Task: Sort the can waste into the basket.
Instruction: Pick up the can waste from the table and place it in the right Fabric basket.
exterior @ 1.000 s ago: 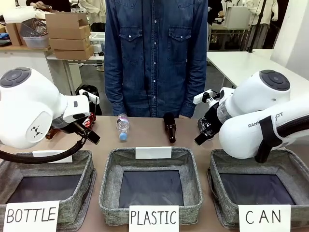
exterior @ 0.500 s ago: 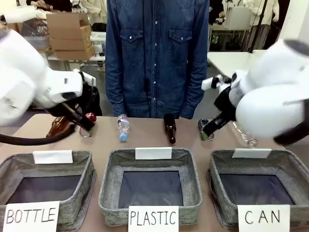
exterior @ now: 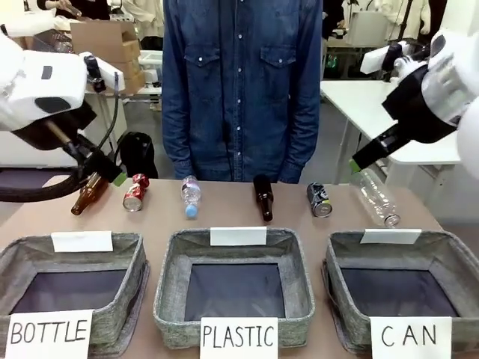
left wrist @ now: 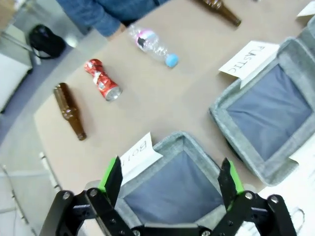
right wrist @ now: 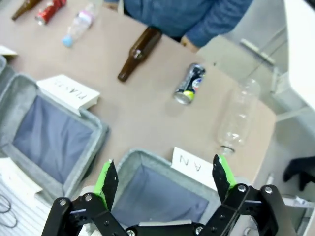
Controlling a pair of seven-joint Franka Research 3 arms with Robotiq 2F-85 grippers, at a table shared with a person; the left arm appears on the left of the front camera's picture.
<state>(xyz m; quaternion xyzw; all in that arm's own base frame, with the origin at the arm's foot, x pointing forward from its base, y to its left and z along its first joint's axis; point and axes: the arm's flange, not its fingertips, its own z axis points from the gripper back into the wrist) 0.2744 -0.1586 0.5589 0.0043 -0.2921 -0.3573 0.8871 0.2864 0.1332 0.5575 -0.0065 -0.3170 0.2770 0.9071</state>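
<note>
Wide apart and empty, the left jaws hang high over the pale brown worktop (exterior: 224,218), green pads (left wrist: 109,173) splayed above the grey woven basket signed "BOTTLE" (left wrist: 193,143). Ahead of them, past that basket's far rim, a slim brown glass bottle (left wrist: 70,110) lies near the crushed red metal can (left wrist: 102,79) with white marks, the two apart. The red can's long axis runs slantwise to the line between the pads, so I judge a grasp there wants some wrist roll first. Farther off to the right of these jaws lie a small clear plastic bottle (exterior: 190,197) with a blue cap and a dark brown glass bottle (exterior: 263,197), both before a person (exterior: 239,90) in a denim shirt.

The right jaws are likewise spread and hold nothing, poised high above the grey woven basket signed "CAN" (exterior: 338,299), whose dark floor is bare. Just beyond its far rim, straight ahead of them, lies the dented dark blue-black metal can (right wrist: 190,83), its long axis pointing nearly away from them, so the pads would close across its narrow waist. A large clear plastic bottle (right wrist: 237,118) lies beside it, apart. The right arm looks nearer both this can and the basket; the red can sits well apart from that basket, on the left arm's side.
</note>
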